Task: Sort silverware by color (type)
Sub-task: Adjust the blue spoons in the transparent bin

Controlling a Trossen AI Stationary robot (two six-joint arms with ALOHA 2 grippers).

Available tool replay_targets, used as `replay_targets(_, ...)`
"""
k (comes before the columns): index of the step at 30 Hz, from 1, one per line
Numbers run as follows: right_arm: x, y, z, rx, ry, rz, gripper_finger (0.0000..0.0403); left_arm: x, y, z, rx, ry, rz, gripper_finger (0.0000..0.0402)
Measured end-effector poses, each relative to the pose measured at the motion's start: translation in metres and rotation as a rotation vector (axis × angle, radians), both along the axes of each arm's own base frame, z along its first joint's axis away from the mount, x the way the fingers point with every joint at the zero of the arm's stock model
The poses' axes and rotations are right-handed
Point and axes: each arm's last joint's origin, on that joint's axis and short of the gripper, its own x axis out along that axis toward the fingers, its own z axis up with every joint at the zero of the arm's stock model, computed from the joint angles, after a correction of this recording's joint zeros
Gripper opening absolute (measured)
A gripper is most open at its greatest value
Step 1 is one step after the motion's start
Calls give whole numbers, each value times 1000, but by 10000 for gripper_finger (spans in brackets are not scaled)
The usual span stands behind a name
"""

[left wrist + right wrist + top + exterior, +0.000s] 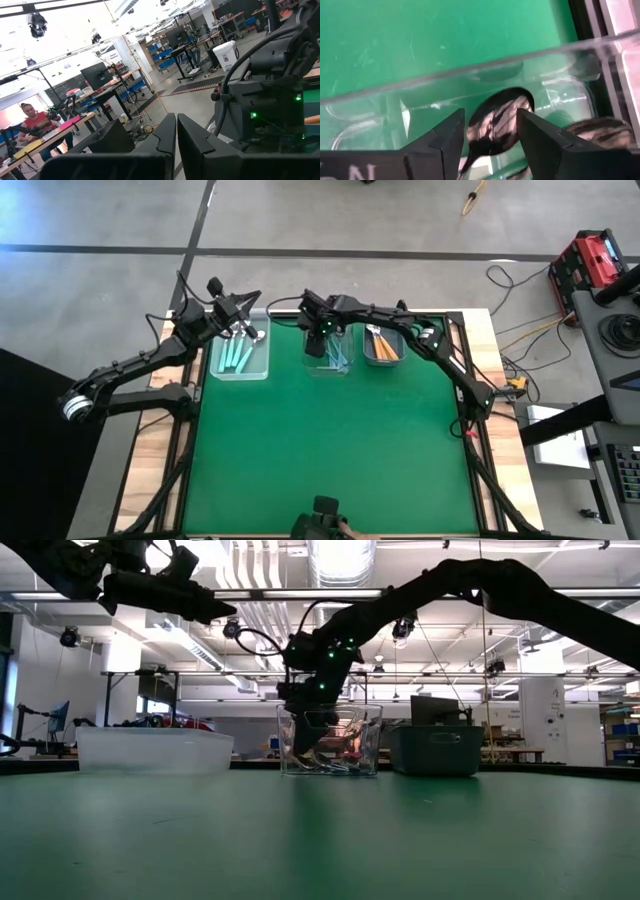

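Right tool (489, 131) astride spoon (497, 122), lettering unreadable

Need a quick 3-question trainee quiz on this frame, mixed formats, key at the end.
1. True or false: the right hand is down inside the clear middle bin, fingers apart on either side of a spoon bowl.
2. Multiple choice: the grey bin holds spoons with handles of which colour? A) mint-teal B) orange C) black
3. Fill in: the left hand is ____ and holds nothing, raised above the left clear bin, which holds the mint-teal spoons.

Key: 1 true; 2 B; 3 shut
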Motion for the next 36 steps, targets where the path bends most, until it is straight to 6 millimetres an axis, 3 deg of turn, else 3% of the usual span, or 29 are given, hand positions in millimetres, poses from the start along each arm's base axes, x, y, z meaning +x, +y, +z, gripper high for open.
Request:
replay_targets(7, -1, 1, -10, 8, 9, 6, 127, 0, 0, 0, -1, 0, 0, 0)
replay_targets(15, 0, 0, -9, 1, -11, -1, 18, 0, 0, 0, 0, 0, 0, 0)
replay_targets(27, -4, -12, -6, 4, -36, -171, 9, 0, 0, 0, -1, 1, 0, 0)
replay_targets(31, -10, -16, -6, 128, -53, -137, 9, 0, 0, 0, -1, 0, 0, 0)
replay_targets(36, -9, -15, -6, 134, -58, -111, 27, 0, 0, 0, 0, 1, -1, 0)
